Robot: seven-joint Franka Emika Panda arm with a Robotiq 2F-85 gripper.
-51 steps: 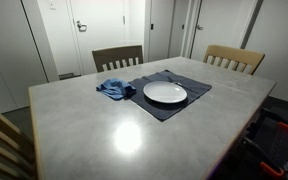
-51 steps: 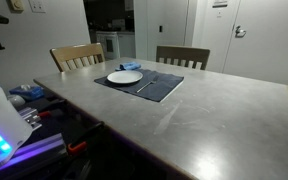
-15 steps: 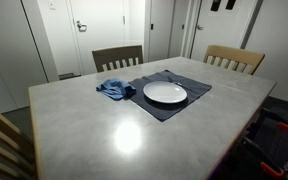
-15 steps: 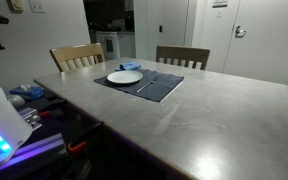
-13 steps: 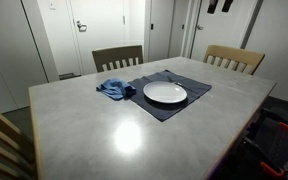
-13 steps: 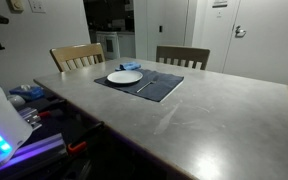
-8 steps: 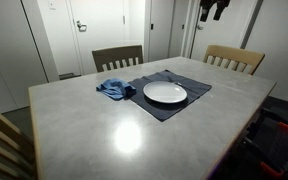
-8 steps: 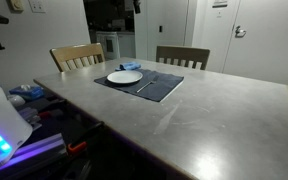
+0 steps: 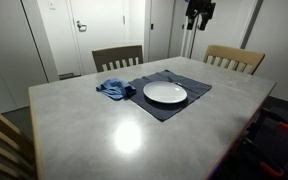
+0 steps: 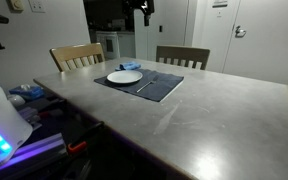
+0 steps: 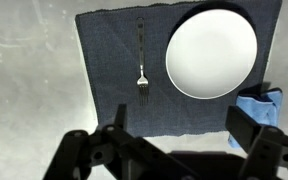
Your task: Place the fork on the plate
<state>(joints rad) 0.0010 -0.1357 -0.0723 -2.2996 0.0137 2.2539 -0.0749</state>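
Fork (image 11: 141,62): flat on the dark placemat (image 11: 109,70), just beside the plate (image 11: 212,52), apart from it by a strip of mat
Fork axis: in the wrist view straight up and down the picture, in line with the mat's side edge; tines toward the gripper's side, handle toward the mat's far edge
Plate: round, white, bare, on the same mat
Cloth (image 11: 256,108): blue, crumpled, off the mat's edge on the plate's side, lying on the table (image 9: 104,130)
Gripper (image 11: 181,125): fingers spread wide, nothing held, pointing down, well above the mat
Arm: the wrist end in both exterior views, hanging from the top edge, high over the table's far side; its base too in exterior view 2
Chairs (image 9: 117,57): three, wooden, around the table
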